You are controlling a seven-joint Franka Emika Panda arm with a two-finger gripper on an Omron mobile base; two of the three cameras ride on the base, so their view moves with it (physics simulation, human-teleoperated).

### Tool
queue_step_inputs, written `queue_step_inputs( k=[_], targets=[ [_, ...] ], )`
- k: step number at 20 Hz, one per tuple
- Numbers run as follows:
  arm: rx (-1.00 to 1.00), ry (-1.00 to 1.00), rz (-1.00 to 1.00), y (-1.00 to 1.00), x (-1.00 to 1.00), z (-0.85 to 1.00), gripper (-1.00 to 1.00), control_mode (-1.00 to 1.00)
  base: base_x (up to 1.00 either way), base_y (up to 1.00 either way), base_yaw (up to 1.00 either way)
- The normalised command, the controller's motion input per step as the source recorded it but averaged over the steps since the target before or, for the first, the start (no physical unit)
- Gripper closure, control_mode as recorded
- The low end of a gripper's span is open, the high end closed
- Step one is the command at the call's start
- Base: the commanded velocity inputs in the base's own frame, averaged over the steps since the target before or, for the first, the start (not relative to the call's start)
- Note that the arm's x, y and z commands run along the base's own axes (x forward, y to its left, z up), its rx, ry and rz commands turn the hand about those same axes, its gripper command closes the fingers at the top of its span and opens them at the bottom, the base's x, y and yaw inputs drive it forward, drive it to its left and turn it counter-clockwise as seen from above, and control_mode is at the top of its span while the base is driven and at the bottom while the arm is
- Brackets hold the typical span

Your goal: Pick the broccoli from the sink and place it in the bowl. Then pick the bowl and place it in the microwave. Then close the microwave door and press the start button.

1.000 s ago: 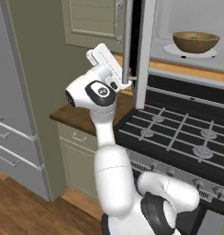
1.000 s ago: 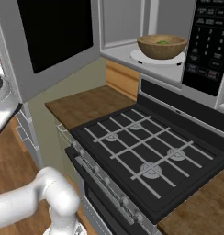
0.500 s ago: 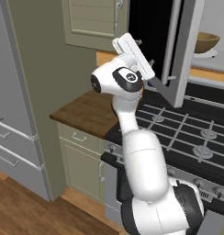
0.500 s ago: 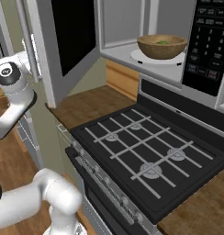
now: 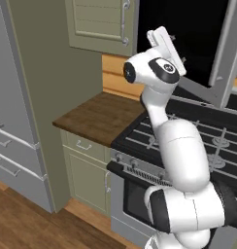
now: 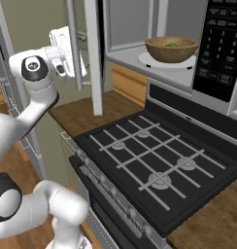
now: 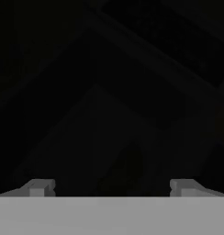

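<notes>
The brown wooden bowl stands on the white turntable inside the microwave, and the green broccoli lies in it. The microwave door hangs partly open, edge-on in the right base view. Its black glass spreads behind the hand in the left base view. My gripper is open against the door's outer face, with nothing between its fingertips. The black keypad panel is on the microwave's right side. The sink is out of view.
Below the microwave sits a black gas stove with grates. A wooden counter over pale cabinets adjoins it on the left. A grey fridge stands further left, and an upper cabinet hangs beside the door.
The hand has swung right against the door, and the door has turned further toward shut. In the left base view it now hides the bowl.
</notes>
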Motion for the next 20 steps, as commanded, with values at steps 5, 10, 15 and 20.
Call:
queue_step_inputs(
  k=[5,10,15,20],
  targets=[
    [0.1,-0.01,0.0,-0.64,0.25,0.0,-1.0,-1.0,0.0,0.0,0.0],
    [0.04,-0.07,0.0,-0.46,0.34,-0.01,-1.0,-1.0,0.0,0.0,0.0],
    [0.02,0.0,0.0,-0.44,0.65,-0.08,-1.0,-1.0,0.0,0.0,0.0],
    [0.01,0.0,0.0,-0.45,0.52,-0.08,-1.0,-1.0,0.0,0.0,0.0]
  ],
)
